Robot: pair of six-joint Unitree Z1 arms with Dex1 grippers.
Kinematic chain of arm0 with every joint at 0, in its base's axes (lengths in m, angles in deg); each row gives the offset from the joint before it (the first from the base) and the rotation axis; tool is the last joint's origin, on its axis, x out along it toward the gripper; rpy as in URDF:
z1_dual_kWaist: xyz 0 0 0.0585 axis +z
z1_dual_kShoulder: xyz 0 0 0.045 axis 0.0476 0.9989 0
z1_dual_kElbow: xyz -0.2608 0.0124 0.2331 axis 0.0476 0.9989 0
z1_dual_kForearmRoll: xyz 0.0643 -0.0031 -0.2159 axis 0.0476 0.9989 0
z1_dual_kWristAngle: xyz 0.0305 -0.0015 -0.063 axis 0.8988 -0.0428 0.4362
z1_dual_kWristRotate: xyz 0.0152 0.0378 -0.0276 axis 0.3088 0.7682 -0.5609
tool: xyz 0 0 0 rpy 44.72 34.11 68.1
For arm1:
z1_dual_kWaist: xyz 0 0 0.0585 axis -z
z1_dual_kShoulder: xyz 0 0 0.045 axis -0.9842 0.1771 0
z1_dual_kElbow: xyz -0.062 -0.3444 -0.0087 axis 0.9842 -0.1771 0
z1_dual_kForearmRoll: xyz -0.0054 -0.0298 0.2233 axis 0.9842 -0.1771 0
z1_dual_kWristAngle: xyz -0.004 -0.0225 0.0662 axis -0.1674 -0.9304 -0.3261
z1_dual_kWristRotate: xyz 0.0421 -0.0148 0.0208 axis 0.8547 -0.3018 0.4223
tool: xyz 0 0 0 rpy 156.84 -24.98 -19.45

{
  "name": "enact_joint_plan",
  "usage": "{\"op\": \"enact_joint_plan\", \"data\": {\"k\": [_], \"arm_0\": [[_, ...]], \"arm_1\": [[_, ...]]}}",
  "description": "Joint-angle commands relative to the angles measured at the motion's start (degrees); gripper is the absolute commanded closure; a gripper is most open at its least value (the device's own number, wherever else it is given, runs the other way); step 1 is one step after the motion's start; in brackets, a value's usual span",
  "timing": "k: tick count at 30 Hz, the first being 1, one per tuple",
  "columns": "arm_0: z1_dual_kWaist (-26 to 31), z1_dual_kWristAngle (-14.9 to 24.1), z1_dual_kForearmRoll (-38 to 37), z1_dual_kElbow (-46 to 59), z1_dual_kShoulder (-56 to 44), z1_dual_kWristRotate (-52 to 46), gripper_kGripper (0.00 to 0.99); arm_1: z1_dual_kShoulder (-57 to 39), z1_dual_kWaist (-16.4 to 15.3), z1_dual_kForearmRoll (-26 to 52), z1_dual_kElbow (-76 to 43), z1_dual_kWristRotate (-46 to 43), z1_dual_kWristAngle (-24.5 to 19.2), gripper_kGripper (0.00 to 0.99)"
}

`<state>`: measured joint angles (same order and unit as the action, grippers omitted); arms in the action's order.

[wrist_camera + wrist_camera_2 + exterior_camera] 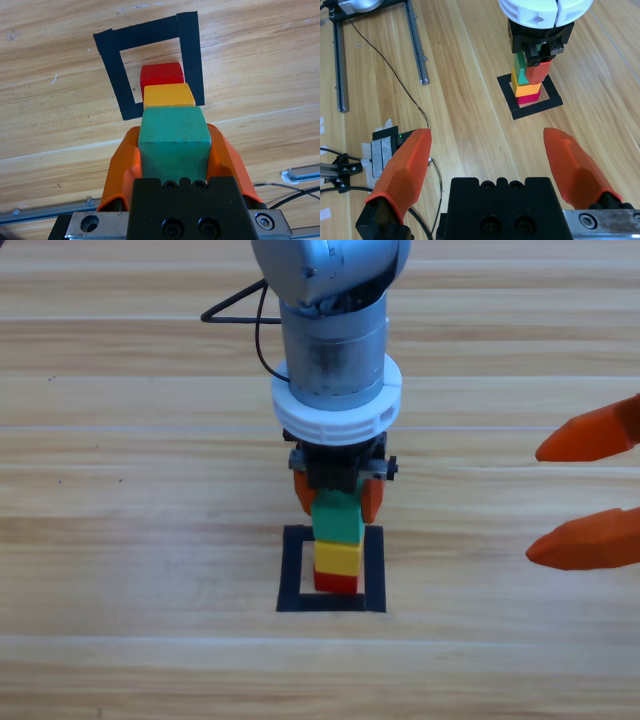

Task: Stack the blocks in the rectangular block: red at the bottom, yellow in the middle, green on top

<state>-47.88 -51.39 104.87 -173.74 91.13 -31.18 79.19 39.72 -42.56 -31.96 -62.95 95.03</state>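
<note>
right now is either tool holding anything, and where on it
The left tool grips the green cube by two opposite side faces, atop the yellow cube. The right tool is open, holding nothing.

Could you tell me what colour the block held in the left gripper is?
Teal-green block; clearest in the left wrist view.

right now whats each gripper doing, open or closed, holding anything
Left gripper: closed on the green cube, atop the yellow cube.
Right gripper: open, holding nothing, off at the right edge.
</note>
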Motion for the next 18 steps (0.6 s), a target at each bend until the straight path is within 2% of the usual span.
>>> {"op": "enact_joint_plan", "data": {"k": [1,2,18], "arm_0": [[-1.1,0.6,0.0,0.8,2.1,-1.5,0.033],[-1.1,0.6,0.0,0.9,1.9,-1.5,0.001],[-1.1,1.2,0.1,1.0,-1.5,-1.0,0.000]], "arm_1": [[-2.7,0.4,1.1,-1.7,-0.2,-0.7,0.001],[-2.7,0.4,1.0,-1.7,-0.2,-0.7,0.001],[-2.8,0.4,1.0,-1.7,-0.1,-0.7,0.001]]}}
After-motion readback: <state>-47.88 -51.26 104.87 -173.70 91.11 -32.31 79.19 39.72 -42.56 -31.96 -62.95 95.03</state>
